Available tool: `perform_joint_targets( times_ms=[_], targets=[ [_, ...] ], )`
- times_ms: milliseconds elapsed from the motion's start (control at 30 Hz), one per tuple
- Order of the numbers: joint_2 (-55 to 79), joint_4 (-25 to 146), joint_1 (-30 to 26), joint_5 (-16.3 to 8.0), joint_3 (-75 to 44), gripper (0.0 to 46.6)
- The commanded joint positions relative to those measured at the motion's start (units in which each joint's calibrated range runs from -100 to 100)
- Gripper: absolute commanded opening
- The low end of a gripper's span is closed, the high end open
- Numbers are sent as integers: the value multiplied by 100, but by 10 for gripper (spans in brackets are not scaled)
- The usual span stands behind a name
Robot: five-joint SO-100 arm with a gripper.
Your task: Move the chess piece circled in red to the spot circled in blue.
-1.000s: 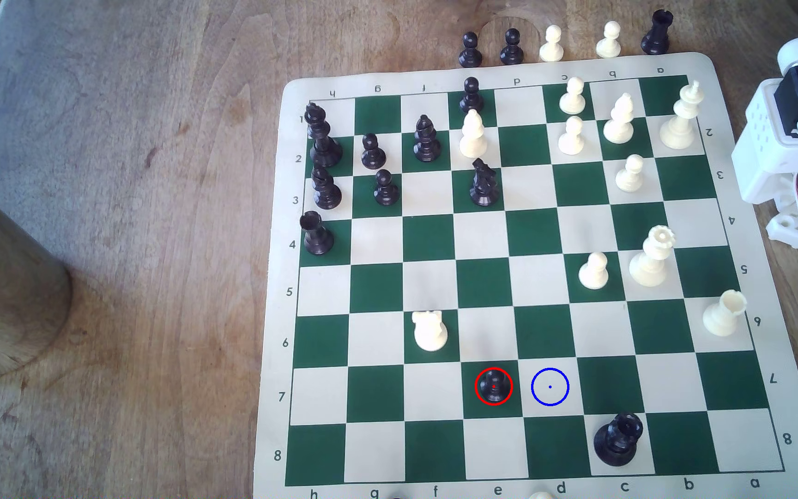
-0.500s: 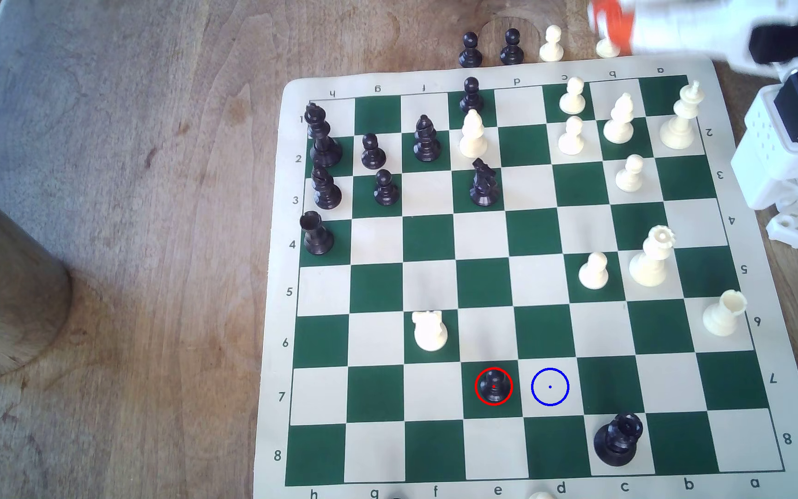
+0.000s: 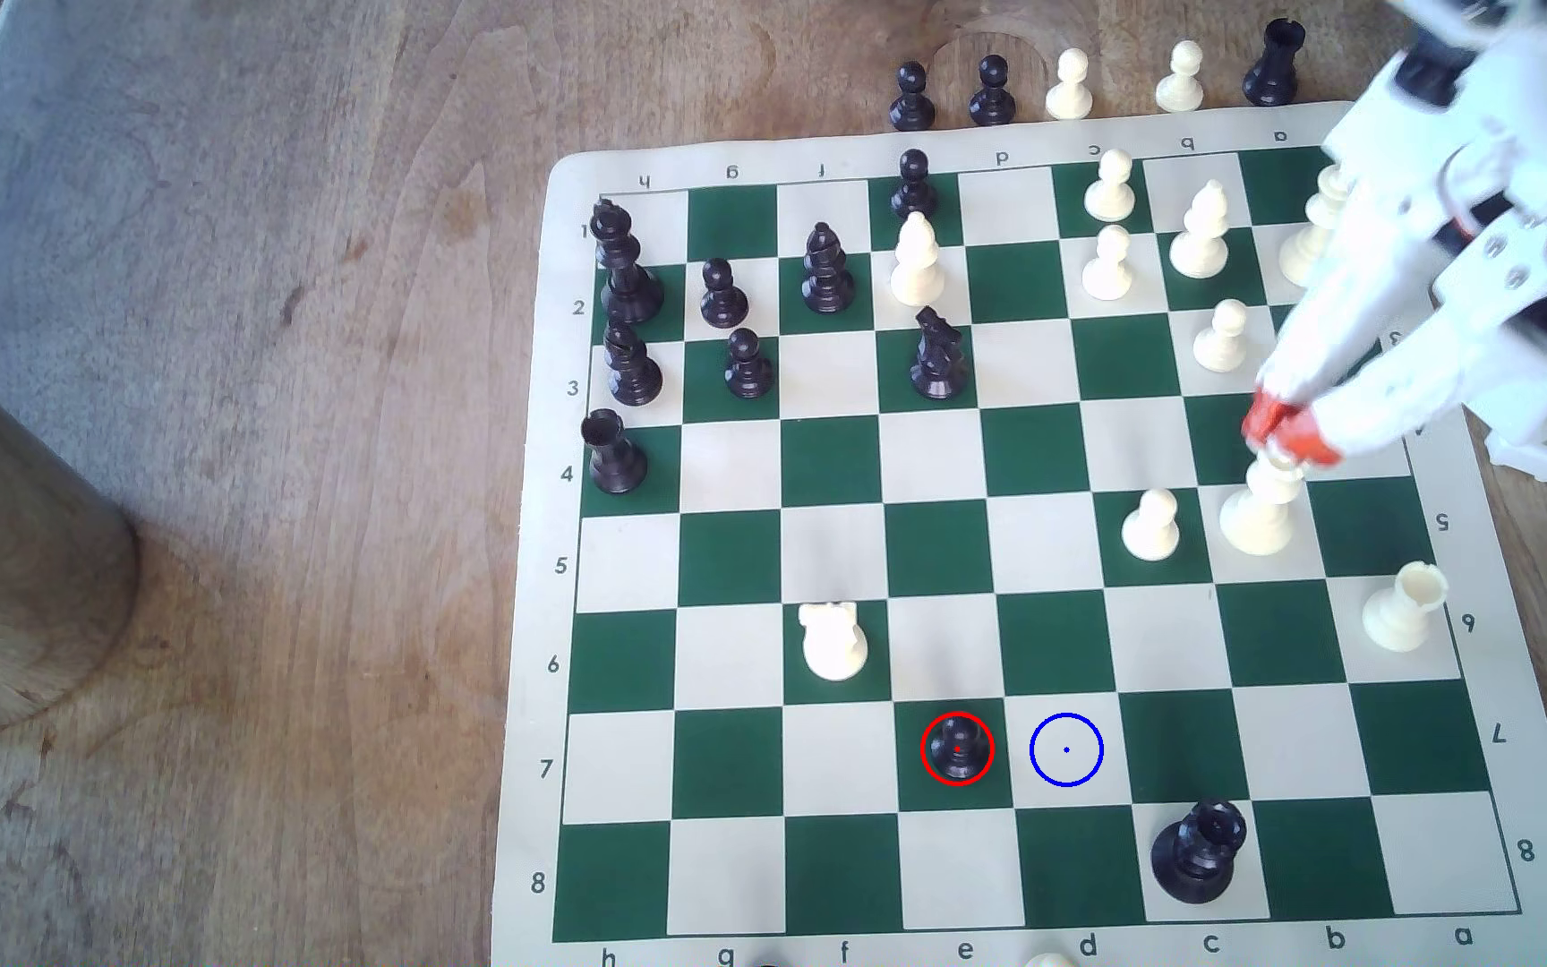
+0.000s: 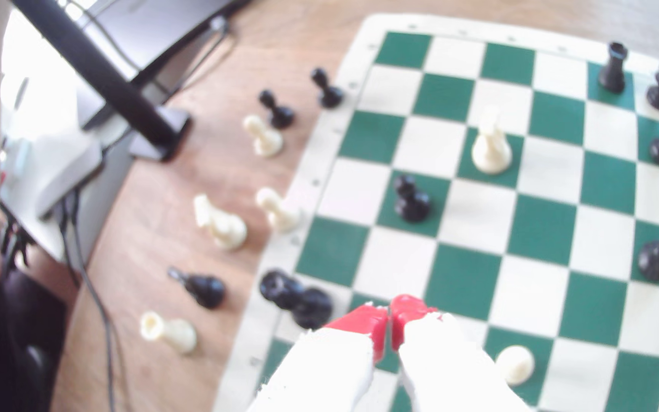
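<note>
The black pawn (image 3: 957, 748) circled in red stands upright on a dark green square in row 7 near the front of the chessboard (image 3: 1449, 930). One square to the exterior view's right is the cream square with the blue ring (image 3: 1066, 749), with nothing on it. My gripper (image 3: 1281, 432), white with red tips, hovers far off at the board's right side, just over the head of a cream queen (image 3: 1258, 521). Its red fingertips (image 4: 371, 321) are pressed together with nothing between them. The wrist view shows the same pawn (image 4: 411, 198) ahead of the gripper (image 4: 390, 317).
A crowned black piece (image 3: 1198, 851) stands in row 8, right of the blue ring. A cream knight (image 3: 833, 642) sits up-left of the pawn. A cream pawn (image 3: 1151, 525) and a cream rook (image 3: 1402, 609) stand near the gripper. Captured pieces (image 3: 993, 88) line the far edge.
The arm has swung from the top right corner down over the board, and its red tips now hang above the cream queen. No chess piece has moved.
</note>
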Motion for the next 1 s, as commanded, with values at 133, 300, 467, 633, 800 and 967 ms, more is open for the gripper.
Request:
perform_joint_targets(
  times_ms=[133,300,467,633,800,967],
  targets=[
    [1532,-714,-112,-547,-1065,7],
    [2160,-1107,-11,-571,-1337,12],
    [2448,-1524,44,-571,-1374,59],
    [3094,-1877,247,-669,-1437,119],
    [3824,-2139,326,-684,-1827,114],
    [4520,-2147,474,-674,-2353,114]
  ],
)
